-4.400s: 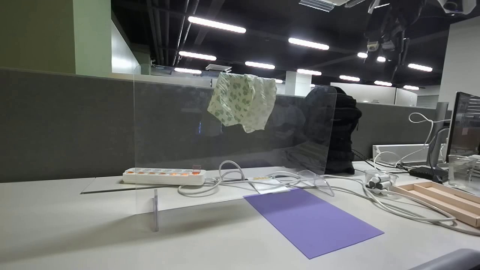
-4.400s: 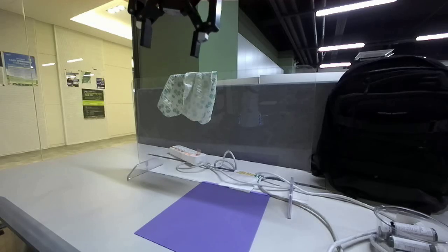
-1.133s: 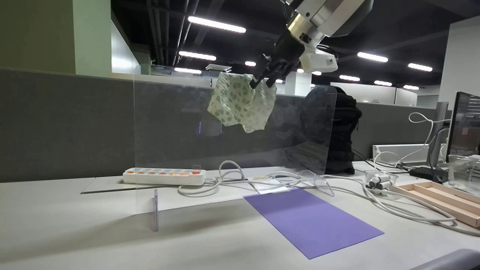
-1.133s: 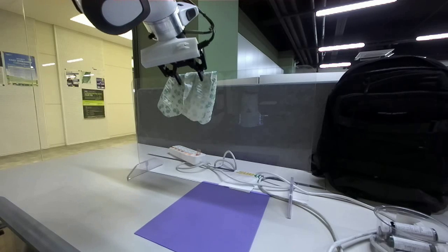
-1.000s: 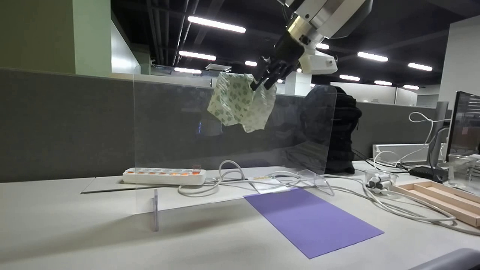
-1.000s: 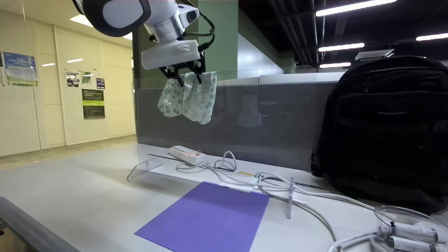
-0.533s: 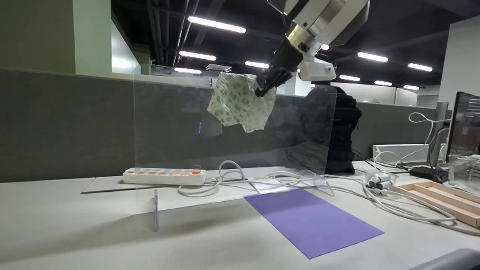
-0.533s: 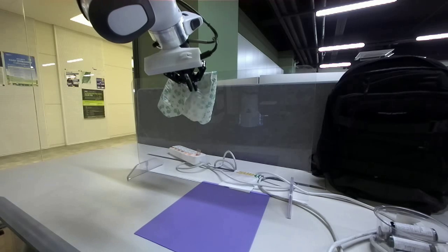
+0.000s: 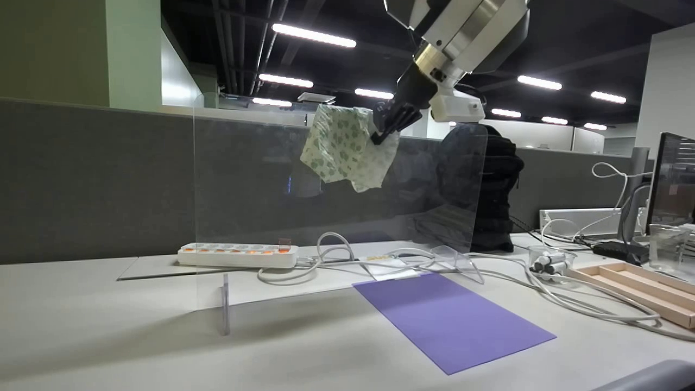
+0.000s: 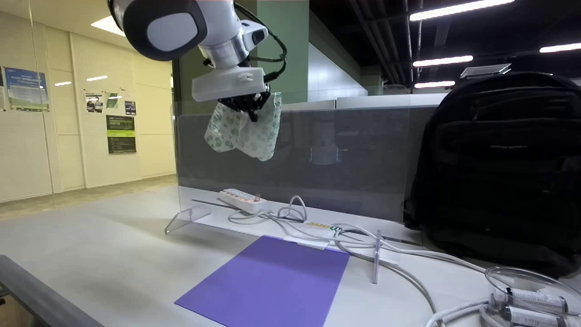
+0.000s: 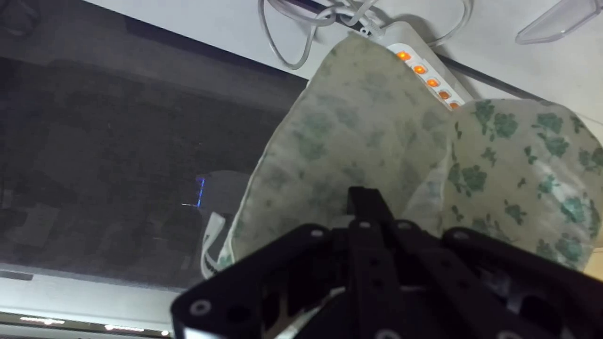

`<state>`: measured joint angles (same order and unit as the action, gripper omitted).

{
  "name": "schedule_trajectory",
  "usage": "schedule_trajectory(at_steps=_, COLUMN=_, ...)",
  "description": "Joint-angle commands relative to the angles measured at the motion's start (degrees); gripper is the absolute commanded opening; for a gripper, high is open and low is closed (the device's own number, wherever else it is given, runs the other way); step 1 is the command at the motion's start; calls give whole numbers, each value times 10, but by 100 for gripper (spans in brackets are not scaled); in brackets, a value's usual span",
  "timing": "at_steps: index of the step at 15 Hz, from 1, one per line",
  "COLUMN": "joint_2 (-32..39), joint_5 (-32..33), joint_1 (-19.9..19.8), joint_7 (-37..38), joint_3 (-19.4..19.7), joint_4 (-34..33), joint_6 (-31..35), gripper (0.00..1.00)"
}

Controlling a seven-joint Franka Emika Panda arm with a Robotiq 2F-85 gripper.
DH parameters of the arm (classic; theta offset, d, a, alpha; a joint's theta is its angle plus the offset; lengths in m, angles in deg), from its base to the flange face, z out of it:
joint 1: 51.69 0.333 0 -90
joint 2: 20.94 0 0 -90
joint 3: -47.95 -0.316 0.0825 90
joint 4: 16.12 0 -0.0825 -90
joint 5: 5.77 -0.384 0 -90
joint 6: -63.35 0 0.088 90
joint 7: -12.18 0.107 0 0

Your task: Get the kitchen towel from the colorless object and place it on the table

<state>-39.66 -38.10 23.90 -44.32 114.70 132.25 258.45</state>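
Note:
The kitchen towel [image 9: 339,144], pale with a green flower print, hangs folded over the top edge of the colorless object, a clear upright panel [image 9: 250,190] on the white table [image 9: 108,336]. In both exterior views my gripper [image 10: 253,120] points down at the towel's near face, below the panel's top edge. In the wrist view the gripper [image 11: 362,192] has its fingertips together, with the towel [image 11: 330,132] spread behind them. Whether any cloth is pinched between the tips I cannot tell; they hide that spot. The towel's upper part is covered by the gripper.
A purple sheet [image 9: 453,323] lies on the table in front of the panel. Behind the panel are a white power strip [image 9: 237,256] and loose cables. A black backpack [image 10: 499,181], a clear cup with small bottles [image 10: 526,295] and a cardboard tray [image 9: 635,293] stand to the side.
My arm came down from above to the towel. Over the last second the fingers went from apart to together while the gripper sank slightly. The towel's lower edge stays where it was.

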Motion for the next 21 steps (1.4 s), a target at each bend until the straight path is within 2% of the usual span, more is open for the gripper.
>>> schedule_trajectory(at_steps=1, joint_2=-12, joint_5=7, joint_1=20, joint_7=1, joint_3=22, joint_4=-13, joint_6=-2, gripper=28)
schedule_trajectory(at_steps=11, joint_2=-22, joint_5=9, joint_1=63, joint_7=-2, joint_3=33, joint_4=-18, joint_6=-23, gripper=95)
schedule_trajectory(at_steps=12, joint_2=-23, joint_5=10, joint_1=70, joint_7=-2, joint_3=36, joint_4=-19, joint_6=-23, gripper=98)
schedule_trajectory(at_steps=20, joint_2=-38, joint_5=19, joint_1=139, joint_7=-1, joint_3=84, joint_4=-34, joint_6=-9, gripper=100)
schedule_trajectory(at_steps=21, joint_2=-39, joint_5=18, joint_1=149, joint_7=1, joint_3=93, joint_4=-36, joint_6=-3, gripper=75)
